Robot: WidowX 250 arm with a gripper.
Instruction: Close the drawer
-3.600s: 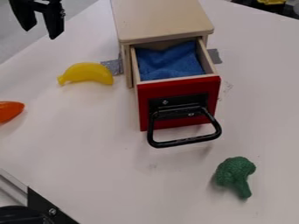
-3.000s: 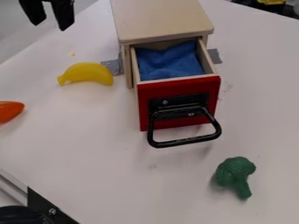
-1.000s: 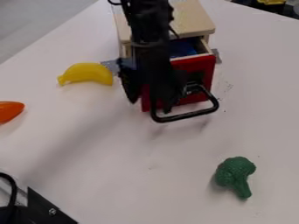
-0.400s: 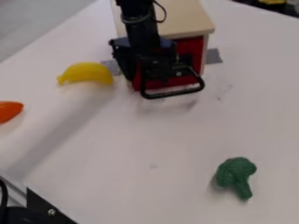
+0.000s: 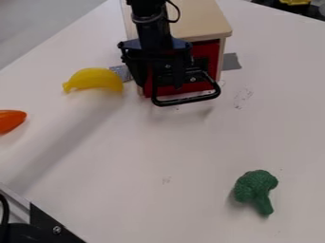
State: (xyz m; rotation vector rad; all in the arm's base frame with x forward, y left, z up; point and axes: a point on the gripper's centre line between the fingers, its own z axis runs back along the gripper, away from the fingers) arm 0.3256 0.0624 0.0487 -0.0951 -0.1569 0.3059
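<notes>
The black gripper [image 5: 159, 81] hangs in front of the wooden cabinet [image 5: 202, 21], against the red drawer front [image 5: 208, 52] and covering its left and middle part. Its two fingers stand apart, with some red showing between them. The drawer front sits in line with the cabinet's front edges, and no drawer interior shows above it. Its black loop handle [image 5: 190, 100] juts out below and to the right of the gripper.
A yellow banana [image 5: 94, 79] lies just left of the cabinet, and an orange toy [image 5: 10, 120] is at the left edge. Green broccoli [image 5: 255, 189] lies at the lower right. Grey tape [image 5: 232, 61] marks the table [image 5: 146, 156] beside the cabinet. A black-and-metal part [image 5: 47, 227] occupies the lower left corner.
From the upper left, the gripper has come down in front of the drawer. The drawer has slid back into the cabinet, hiding the blue cloth. Little differs from the latest earlier frame.
</notes>
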